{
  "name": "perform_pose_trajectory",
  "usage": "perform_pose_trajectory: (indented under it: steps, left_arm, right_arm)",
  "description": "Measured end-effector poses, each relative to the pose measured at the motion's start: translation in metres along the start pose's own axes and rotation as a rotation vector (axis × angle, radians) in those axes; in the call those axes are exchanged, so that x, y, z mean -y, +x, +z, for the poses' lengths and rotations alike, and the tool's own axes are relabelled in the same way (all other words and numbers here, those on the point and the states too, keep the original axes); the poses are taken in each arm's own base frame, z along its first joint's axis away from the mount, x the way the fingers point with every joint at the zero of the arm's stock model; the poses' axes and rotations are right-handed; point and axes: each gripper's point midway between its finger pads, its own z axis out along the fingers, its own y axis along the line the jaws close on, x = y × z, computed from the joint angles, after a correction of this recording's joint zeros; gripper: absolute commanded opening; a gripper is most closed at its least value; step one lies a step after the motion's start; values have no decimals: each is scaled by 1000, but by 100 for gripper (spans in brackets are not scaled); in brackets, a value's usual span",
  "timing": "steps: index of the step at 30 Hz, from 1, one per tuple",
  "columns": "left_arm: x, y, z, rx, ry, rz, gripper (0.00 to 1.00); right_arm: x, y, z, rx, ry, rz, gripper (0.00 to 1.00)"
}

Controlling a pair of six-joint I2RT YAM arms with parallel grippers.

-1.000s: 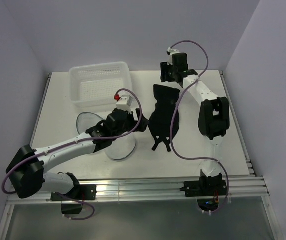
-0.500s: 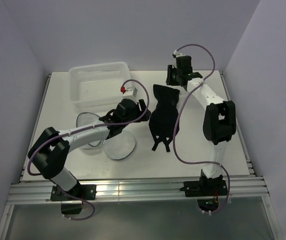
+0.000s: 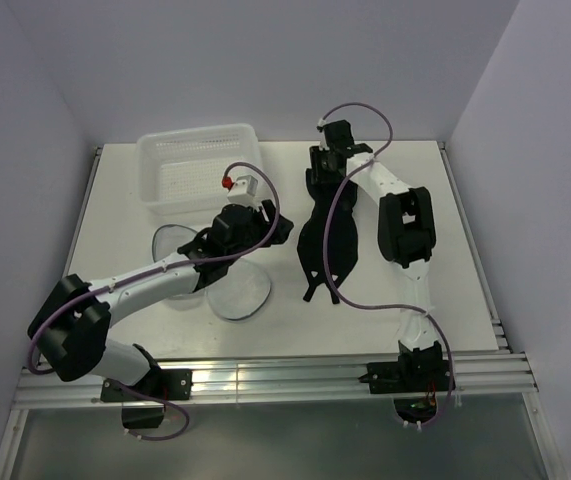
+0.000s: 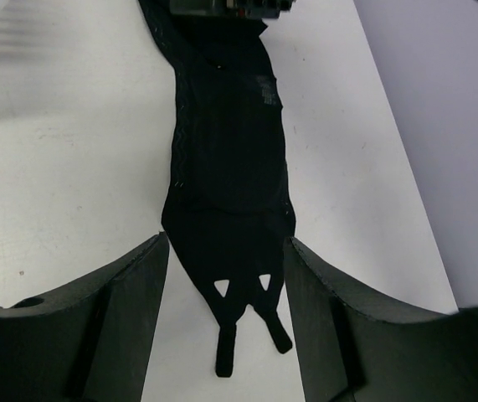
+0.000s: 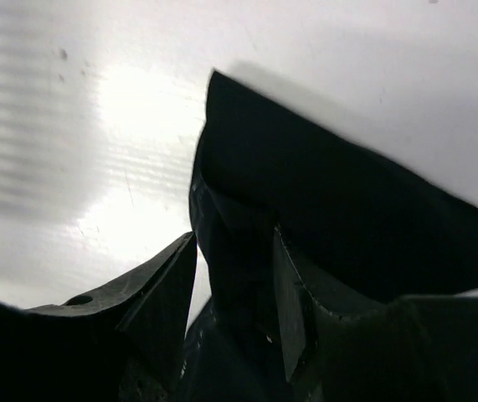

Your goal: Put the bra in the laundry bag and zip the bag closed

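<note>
**Bra flat on the table, one gripper at its end**

The black soft cloth bra (image 3: 315, 245) lies on the white table (image 3: 455, 290). The left gripper (image 4: 224, 243) is wide open just beside its middle. The right gripper (image 5: 234, 239) has its fingers close together around the far end. I cannot tell if they squeeze it.

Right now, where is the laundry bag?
Top view: the laundry bag lies left of centre, partly under the left arm, left of the bra.

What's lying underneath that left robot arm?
The white mesh laundry bag, lying open on the table. The left arm crosses its middle, hiding that part.
</note>
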Motion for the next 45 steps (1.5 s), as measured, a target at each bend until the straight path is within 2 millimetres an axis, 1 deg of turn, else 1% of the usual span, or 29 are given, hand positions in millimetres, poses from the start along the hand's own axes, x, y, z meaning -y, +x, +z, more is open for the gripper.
perform_pose_trajectory:
  steps: [6,10,14,17,19,22,23,25,29,31,33,35,37,40,41,42,44,45]
  left_arm:
    - [-7,12,-2,-31,-7,0,63]
    - [-5,13,-2,-36,3,0,63]
    - [-3,12,-2,-31,11,-2,63]
    - [-3,12,-1,-33,16,-3,63]
    - [-3,13,-1,-36,17,-2,63]
    - [-4,16,1,-42,16,-2,63]
    - [-5,18,2,-48,14,-1,63]
    - [-7,23,5,-60,8,1,63]
    - [-12,32,11,-79,0,2,66]
    - [-15,36,14,-88,-6,4,67]
    - [-17,41,19,-98,-14,5,69]
    - [-20,45,24,-108,-22,6,69]
    - [-23,49,30,-118,-29,7,68]
    - [-26,56,38,-136,-34,3,65]
    - [-27,59,41,-143,-37,1,63]
    - [-27,62,44,-150,-38,-4,56]
    - [-29,67,52,-160,-44,-10,49]
    - [-29,69,56,-162,-46,-13,40]
  right_arm:
    - [-4,-16,7,25,15,-6,47]
    - [-1,-21,11,27,34,4,43]
    - [0,-16,15,9,39,16,41]
    - [1,-9,23,-9,41,21,40]
    - [1,-5,26,-19,42,21,36]
    - [2,-3,28,-25,42,25,15]
    - [1,-3,28,-23,41,28,5]
    - [1,-5,29,-13,40,32,0]
    - [1,3,32,-9,34,30,0]
    - [0,5,29,-12,30,25,0]
    - [-2,0,20,2,19,12,0]
    - [-6,-10,6,30,2,1,0]
    - [-11,-25,-19,74,-17,-13,0]
    - [-21,-52,-66,165,-50,-34,0]
    - [-24,-62,-81,196,-58,-42,0]
    - [-27,-75,-99,238,-66,-52,0]
    - [-31,-91,-128,300,-77,-64,0]
    - [-33,-97,-142,327,-84,-68,0]
